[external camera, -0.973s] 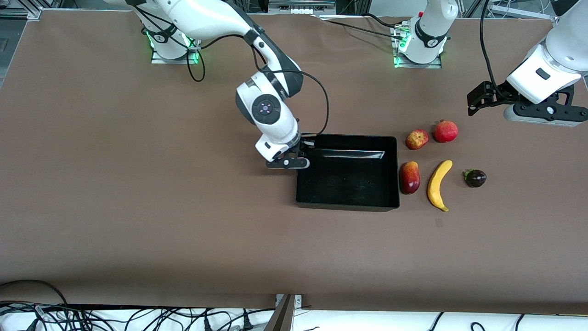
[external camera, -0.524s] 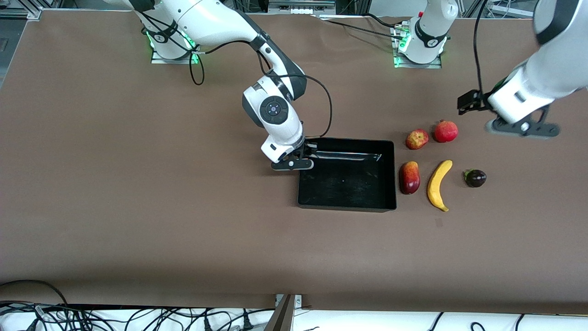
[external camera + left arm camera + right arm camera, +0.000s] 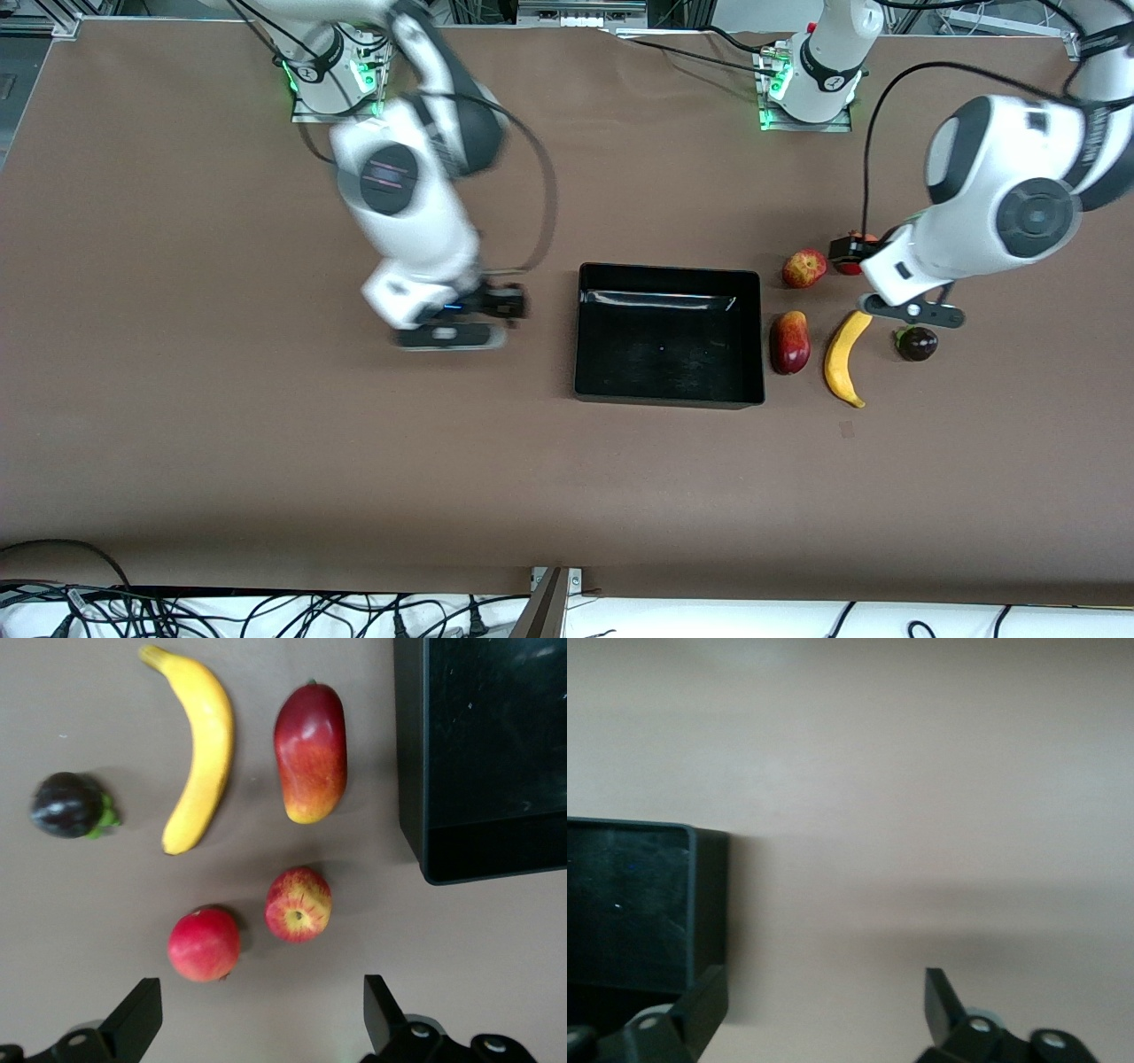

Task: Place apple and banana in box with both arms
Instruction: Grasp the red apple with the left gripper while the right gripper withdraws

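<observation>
Fruit lies in a loose cluster toward the left arm's end of the brown table (image 3: 266, 461), just beside the glossy, low-walled black box (image 3: 669, 390): the mottled red-and-yellow apple (image 3: 803, 268), the long curved yellow banana (image 3: 843, 359), an oblong red-orange fruit (image 3: 790, 342), a plain red round fruit (image 3: 204, 943) and a small dark purple one (image 3: 917, 343). The left gripper (image 3: 257, 1014) hangs over them, fingers spread and empty; its wrist view shows the apple's dimpled stem hollow. The right gripper (image 3: 824, 1005), seemingly over bare table beside the box, also stands apart, holding nothing.
</observation>
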Motion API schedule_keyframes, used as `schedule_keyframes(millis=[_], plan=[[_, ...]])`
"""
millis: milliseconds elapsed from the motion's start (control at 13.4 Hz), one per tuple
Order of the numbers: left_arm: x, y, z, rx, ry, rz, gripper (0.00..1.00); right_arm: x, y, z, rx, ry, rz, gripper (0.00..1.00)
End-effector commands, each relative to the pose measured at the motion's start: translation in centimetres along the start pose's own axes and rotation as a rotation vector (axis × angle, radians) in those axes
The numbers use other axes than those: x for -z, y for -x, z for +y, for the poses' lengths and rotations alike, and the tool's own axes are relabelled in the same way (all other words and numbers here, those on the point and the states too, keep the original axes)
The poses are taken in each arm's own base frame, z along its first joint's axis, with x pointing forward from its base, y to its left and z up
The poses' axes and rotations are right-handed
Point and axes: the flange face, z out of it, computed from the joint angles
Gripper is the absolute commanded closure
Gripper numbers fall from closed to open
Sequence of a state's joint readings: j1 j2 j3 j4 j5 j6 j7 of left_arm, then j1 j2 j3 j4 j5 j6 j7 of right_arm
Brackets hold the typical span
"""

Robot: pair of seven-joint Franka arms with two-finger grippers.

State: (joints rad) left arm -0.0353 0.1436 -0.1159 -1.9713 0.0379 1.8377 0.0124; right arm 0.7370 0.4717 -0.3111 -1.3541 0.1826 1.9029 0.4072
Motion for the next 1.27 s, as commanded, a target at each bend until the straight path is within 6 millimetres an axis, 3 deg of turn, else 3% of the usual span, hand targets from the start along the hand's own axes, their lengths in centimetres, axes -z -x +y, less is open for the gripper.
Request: schedule_keyframes(millis=[0,150,299,599,749,973,1048,1123,1198], plan=[[-4.7,4.3,1.4,-0.048,-0.037,0.089,0.00,6.1,1.6,5.1,-0.002,-0.016,-0.045,0.00],[-8.1,4.5,1.6,-0.054,-0.033,0.130,0.00,10.1,3.4,9.3,0.001,-0.045,-0.069,0.00],[-11.4,5.5,1.6,-0.057,-0.029,0.158,0.00,12.7,5.6,13.6,-0.014,-0.076,-0.077,0.00],[-17.6,5.6,1.8,-0.058,-0.007,0.209,0.00,15.0,8.7,18.6,0.020,-0.048,-0.085,0.00],[-18.4,5.2,1.8,-0.060,-0.003,0.217,0.00,15.5,9.5,21.5,0.032,-0.003,-0.075,0.00],[-19.4,4.9,1.9,-0.061,0.002,0.220,0.00,15.6,9.2,24.8,0.101,0.028,-0.091,0.00],[-20.0,4.8,1.9,-0.063,0.005,0.213,0.00,15.4,9.0,25.2,0.109,0.034,-0.094,0.00],[-20.6,4.9,1.8,-0.062,0.007,0.201,0.04,15.5,8.9,26.6,0.090,0.035,-0.094,0.00],[-20.6,4.9,1.9,-0.063,0.007,0.201,0.38,15.5,8.7,27.0,0.099,0.043,-0.093,0.00]])
